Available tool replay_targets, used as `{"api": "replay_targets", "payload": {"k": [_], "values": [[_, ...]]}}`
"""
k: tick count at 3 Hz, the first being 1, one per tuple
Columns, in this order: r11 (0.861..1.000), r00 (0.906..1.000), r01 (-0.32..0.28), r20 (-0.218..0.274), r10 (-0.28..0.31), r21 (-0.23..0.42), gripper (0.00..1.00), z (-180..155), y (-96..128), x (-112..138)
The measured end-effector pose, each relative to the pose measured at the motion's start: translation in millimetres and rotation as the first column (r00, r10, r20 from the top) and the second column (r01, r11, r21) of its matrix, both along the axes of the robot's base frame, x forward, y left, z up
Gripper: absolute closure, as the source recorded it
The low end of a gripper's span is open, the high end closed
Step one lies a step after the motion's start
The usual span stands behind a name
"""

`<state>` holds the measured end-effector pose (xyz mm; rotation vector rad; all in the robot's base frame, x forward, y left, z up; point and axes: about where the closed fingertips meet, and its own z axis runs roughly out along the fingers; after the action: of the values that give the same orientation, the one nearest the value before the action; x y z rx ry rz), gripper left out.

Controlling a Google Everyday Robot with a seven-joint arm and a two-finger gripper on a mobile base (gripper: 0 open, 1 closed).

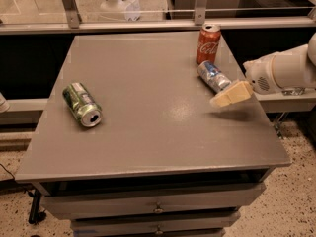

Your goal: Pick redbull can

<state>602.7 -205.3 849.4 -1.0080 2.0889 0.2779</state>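
Observation:
The redbull can [213,76] is a slim silver-and-blue can lying on its side near the right edge of the grey table [153,117], just in front of the upright red Coca-Cola can [208,44]. My gripper [230,95] comes in from the right on a white arm [284,69]. Its cream-coloured fingers hover just above the table, right beside the near end of the redbull can.
A green and silver can [82,104] lies on its side at the table's left. The table has drawers below its front edge. A glass partition and rail run behind the table. Speckled floor lies to the right and left.

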Motion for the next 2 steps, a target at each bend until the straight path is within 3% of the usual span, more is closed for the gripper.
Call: {"api": "replay_targets", "payload": {"k": [2], "values": [[0.999, 1.0000, 0.005, 0.003, -0.005, 0.033, 0.47, -16.9, 13.0, 12.0]]}}
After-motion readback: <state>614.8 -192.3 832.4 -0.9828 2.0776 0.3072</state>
